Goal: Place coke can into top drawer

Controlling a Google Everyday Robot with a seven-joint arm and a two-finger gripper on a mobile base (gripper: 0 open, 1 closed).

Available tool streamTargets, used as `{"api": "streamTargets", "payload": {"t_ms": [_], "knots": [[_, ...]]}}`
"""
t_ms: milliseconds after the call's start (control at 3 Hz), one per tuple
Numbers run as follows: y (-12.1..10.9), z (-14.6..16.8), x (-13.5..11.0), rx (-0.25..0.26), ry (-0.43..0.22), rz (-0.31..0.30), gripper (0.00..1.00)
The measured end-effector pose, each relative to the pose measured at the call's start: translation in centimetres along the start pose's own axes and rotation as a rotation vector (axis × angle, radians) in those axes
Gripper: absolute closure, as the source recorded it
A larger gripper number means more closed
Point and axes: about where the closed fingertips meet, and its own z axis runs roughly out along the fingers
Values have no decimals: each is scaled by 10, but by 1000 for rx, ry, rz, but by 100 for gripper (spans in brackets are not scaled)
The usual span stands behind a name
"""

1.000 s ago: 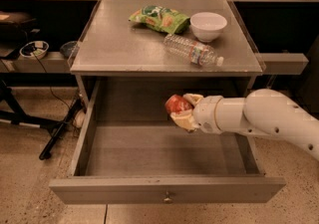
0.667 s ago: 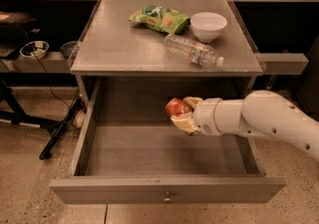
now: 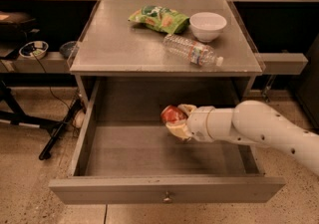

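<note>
The top drawer [image 3: 124,153] is pulled fully open below the grey cabinet top, its front panel and small round knob [image 3: 167,198] facing me. My gripper [image 3: 177,121] reaches in from the right on the white arm and is shut on the coke can [image 3: 173,114], a red-orange can held above the drawer floor near the middle of the drawer. The can is clear of the drawer bottom and its walls.
On the cabinet top lie a green snack bag [image 3: 158,18], a white bowl [image 3: 208,25] and a clear water bottle [image 3: 193,51] on its side. A shelf with a small dish [image 3: 33,49] and cables is to the left. The white arm [image 3: 264,128] crosses the drawer's right side.
The gripper with the can has shifted slightly and sits a little lower inside the drawer. Nothing else has moved.
</note>
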Motion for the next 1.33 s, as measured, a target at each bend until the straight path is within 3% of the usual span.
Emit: {"api": "streamTargets", "payload": {"t_ms": [333,667,1333], "knots": [[-3,30,32,-13,10,43,100],[-2,33,35,-17,9,49,82],[-2,33,35,-17,9,49,36]]}}
